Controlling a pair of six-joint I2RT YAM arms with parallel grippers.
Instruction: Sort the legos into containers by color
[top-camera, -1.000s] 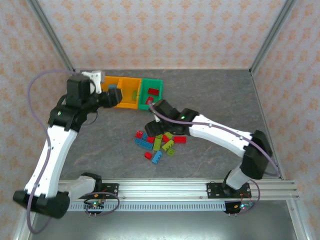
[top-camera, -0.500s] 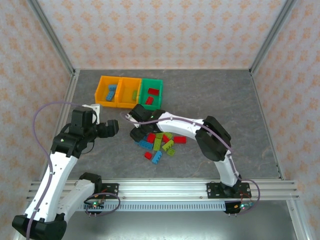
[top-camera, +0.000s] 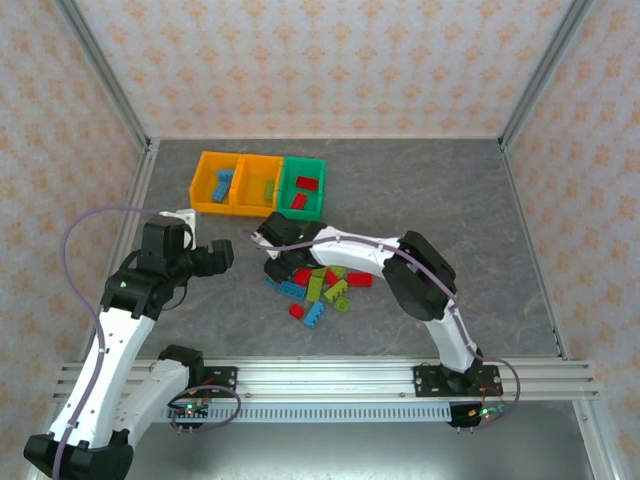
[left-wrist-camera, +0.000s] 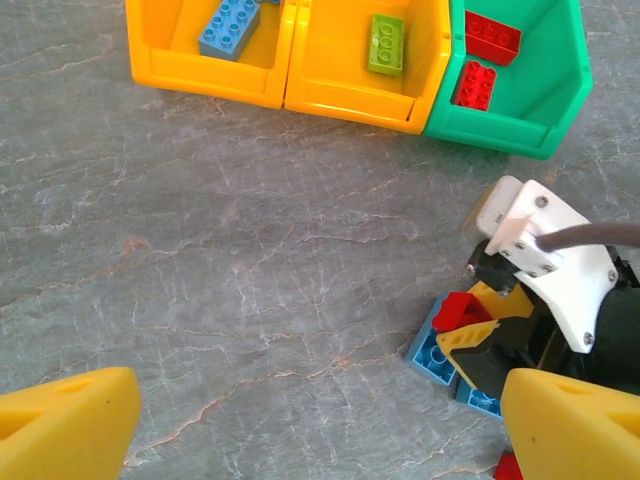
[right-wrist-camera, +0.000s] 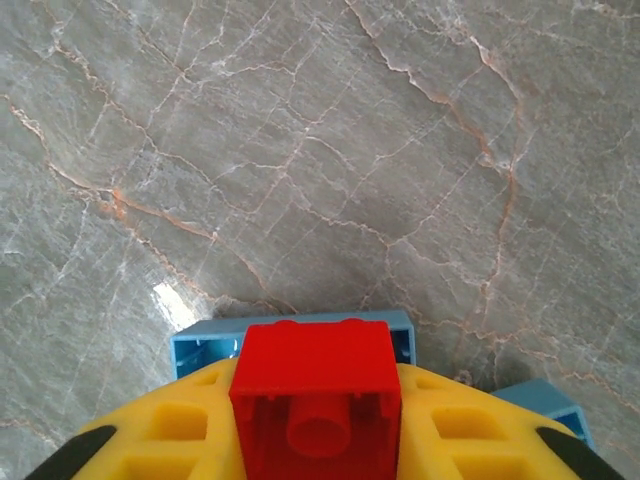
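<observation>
A red lego (right-wrist-camera: 315, 385) is clamped between the yellow fingers (right-wrist-camera: 165, 440) of the right gripper (right-wrist-camera: 316, 445), with its hollow underside turned toward the wrist camera. Just beyond it, a blue lego (right-wrist-camera: 290, 335) is seen lying on the grey marbled table (right-wrist-camera: 300, 150) and is partly hidden by the red one; whether the two touch cannot be told. In the overhead view this gripper is found at the left edge of the loose pile of legos (top-camera: 325, 287), where blue, red and lime green bricks are bunched close together near the middle of the table.

The fingers (left-wrist-camera: 62, 425) of the left gripper (top-camera: 224, 257) are held wide apart, and nothing is seen between them. This gripper is positioned over bare table to the left of the pile, apart from it, and is pointed toward the right gripper.

Beyond the pile, toward the far side of the table, three containers are joined in a row. Two blue bricks are held in the left orange-yellow bin (left-wrist-camera: 200, 85), a lime green brick (left-wrist-camera: 386, 43) in the middle orange-yellow bin (left-wrist-camera: 350, 100), and two red bricks (left-wrist-camera: 473, 85) in the green bin (left-wrist-camera: 500, 135) on the right.
</observation>
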